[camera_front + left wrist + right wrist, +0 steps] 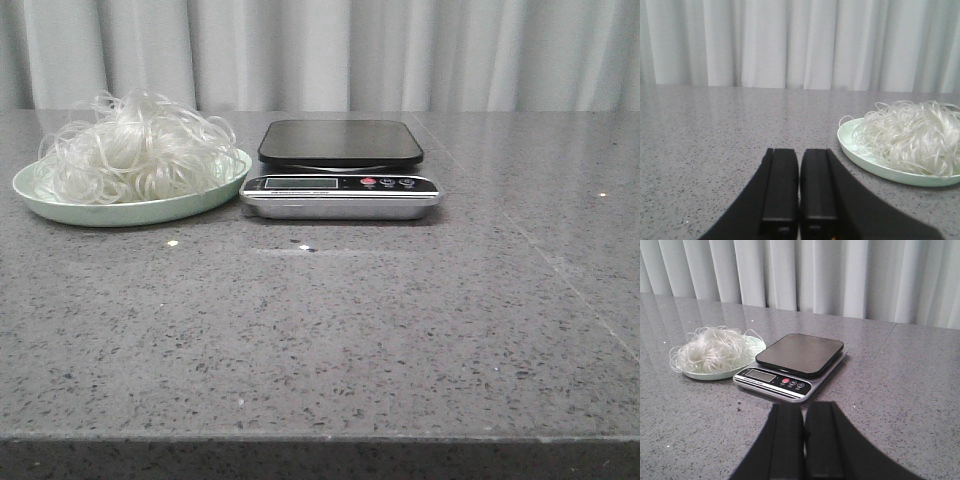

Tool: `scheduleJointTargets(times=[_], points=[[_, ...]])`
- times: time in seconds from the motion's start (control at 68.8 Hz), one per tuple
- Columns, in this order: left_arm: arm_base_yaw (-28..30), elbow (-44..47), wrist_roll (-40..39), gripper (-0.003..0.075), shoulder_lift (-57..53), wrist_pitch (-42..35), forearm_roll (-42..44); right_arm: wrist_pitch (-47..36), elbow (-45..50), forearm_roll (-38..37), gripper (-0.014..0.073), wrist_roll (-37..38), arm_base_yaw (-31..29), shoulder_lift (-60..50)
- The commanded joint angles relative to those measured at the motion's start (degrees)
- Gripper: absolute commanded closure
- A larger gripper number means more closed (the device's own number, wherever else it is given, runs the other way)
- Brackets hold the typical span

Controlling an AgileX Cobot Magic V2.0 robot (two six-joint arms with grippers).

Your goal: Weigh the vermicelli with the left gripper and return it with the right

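The vermicelli (135, 148) is a fluffy clump of translucent white strands piled on a pale green plate (125, 210) at the table's back left. It also shows in the left wrist view (912, 135) and the right wrist view (712, 348). The kitchen scale (340, 168) stands just right of the plate, its black pan bare; it also shows in the right wrist view (792, 365). My left gripper (799, 150) is shut and empty, low over the table, left of the plate. My right gripper (804, 406) is shut and empty, in front of the scale. Neither gripper shows in the front view.
The grey speckled stone table (330, 330) runs to a front edge near the camera. A pale pleated curtain (320, 50) hangs behind the table. The plate's rim shows in the left wrist view (860, 157).
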Motion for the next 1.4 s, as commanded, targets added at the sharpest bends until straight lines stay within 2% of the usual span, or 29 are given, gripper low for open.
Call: scheduleJointTargets(times=[0.0,0.843,0.989,1.09,1.207,1.381], points=[[-0.5,0.4,-1.3,0.0586,-1.2,-5.0,0.1,-4.4,-1.6,-0.2,0.0428,-0.5,-0.4,0.7],[-0.5,0.4,-1.3,0.0586,-1.2,-5.0,0.1,-4.9,-0.8,-0.8,0.0428,-0.5,-1.0,0.5],[-0.5,0.4,-1.3,0.0586,-1.2,-5.0,0.1,-6.7,1.9,-1.8,0.0428,-0.5,-8.2,0.5],[-0.5,0.4,-1.3,0.0586,-1.1,-5.0,0.1,-12.2,6.3,-3.5,0.0428,-0.5,-16.3,-0.6],[-0.5,0.4,-1.3,0.0586,-1.1,-5.0,0.1,-17.9,11.6,-3.6,0.0428,-0.5,-22.3,-3.8],[-0.5,0.4,-1.3,0.0586,-1.1,-5.0,0.1,-25.1,18.0,-3.5,0.0428,-0.5,-24.5,-6.4]])
